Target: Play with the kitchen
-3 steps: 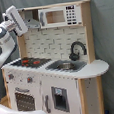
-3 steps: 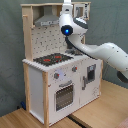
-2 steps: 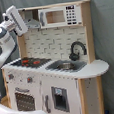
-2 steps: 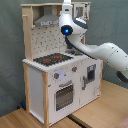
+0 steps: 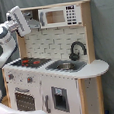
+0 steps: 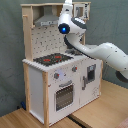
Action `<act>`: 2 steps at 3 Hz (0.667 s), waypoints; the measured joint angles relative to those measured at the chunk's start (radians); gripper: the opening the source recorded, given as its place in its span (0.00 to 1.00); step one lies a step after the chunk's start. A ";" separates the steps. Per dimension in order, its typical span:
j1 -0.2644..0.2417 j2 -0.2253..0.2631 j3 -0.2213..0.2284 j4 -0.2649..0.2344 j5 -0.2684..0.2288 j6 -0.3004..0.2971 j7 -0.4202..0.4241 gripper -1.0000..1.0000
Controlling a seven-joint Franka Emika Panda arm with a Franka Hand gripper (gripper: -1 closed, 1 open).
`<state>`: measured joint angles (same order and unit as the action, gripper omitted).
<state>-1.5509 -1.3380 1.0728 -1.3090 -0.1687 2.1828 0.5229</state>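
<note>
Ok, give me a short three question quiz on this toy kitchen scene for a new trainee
1. True or false: the oven door of the kitchen is hanging open.
2. In the first exterior view, which lies nearer the view's left: the hob or the sink?
3. Multiple choice: the arm's wrist is level with A) the oven, B) the countertop, C) the hood and microwave.

Key: 1 false; 2 the hob; 3 C.

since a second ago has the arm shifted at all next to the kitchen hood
Yes. In the first exterior view the arm has shifted slightly to the right beside the hood of the kitchen.
</note>
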 joint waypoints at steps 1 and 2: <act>-0.015 0.011 0.033 0.000 0.000 -0.094 -0.003 0.00; -0.046 0.052 0.056 0.000 0.000 -0.096 -0.090 0.00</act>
<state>-1.5973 -1.2863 1.1288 -1.3094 -0.1687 2.0865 0.4332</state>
